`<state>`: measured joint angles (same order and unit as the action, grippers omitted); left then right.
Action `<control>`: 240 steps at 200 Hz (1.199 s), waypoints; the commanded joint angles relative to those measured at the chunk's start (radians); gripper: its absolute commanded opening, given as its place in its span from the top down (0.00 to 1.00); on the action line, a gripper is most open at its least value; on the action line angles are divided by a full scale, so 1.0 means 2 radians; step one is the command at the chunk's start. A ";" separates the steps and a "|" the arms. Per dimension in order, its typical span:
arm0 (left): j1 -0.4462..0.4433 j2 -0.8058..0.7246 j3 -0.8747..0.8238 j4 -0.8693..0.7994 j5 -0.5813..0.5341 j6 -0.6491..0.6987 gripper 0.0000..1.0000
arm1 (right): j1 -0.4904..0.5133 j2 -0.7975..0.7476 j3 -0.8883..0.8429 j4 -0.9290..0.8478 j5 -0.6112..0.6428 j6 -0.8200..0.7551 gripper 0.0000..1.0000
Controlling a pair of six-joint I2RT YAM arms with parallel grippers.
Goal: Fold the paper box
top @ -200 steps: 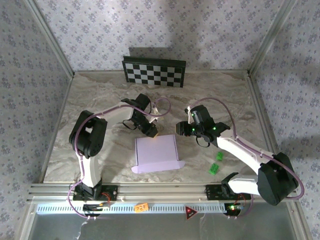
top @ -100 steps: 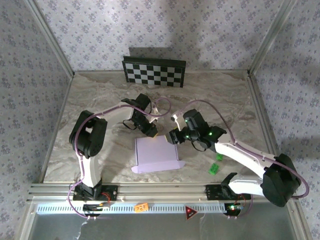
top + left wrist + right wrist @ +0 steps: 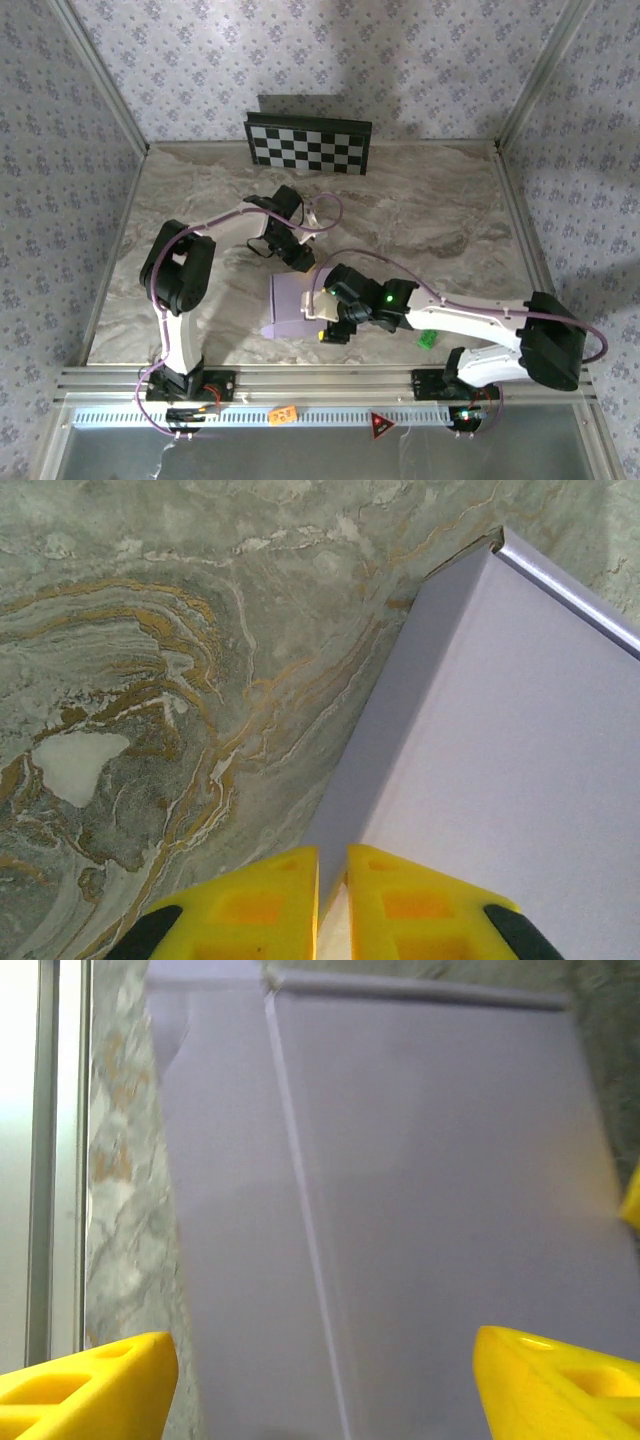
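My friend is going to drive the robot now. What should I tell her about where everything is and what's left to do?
Left tool: shut on the far edge of the paper box, with a thin cream edge pinched between its fingers.
Right tool: open wide above the box's near side, holding nothing.
Box: lies flat on the marble table in front of both arms, lavender face up.
Done: the main body looks folded up into a box.
Left: a flap along the near edge sticks out flat; it probably needs folding over and tucking in.
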<state>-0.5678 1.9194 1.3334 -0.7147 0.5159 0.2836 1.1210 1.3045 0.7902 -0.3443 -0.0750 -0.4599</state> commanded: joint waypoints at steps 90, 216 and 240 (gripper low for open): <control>0.001 0.025 0.017 -0.029 -0.034 0.006 0.84 | 0.021 0.026 0.076 -0.056 0.106 -0.122 0.19; 0.000 0.033 0.025 -0.037 -0.031 0.010 0.84 | -0.037 0.051 0.125 -0.066 0.061 -0.198 0.32; -0.001 0.035 0.027 -0.040 -0.025 0.012 0.84 | -0.052 0.055 0.128 -0.060 0.056 -0.218 0.35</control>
<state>-0.5678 1.9675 1.3674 -0.7471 0.4557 0.2878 1.0416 1.4078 1.0069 -0.4740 0.0452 -0.8253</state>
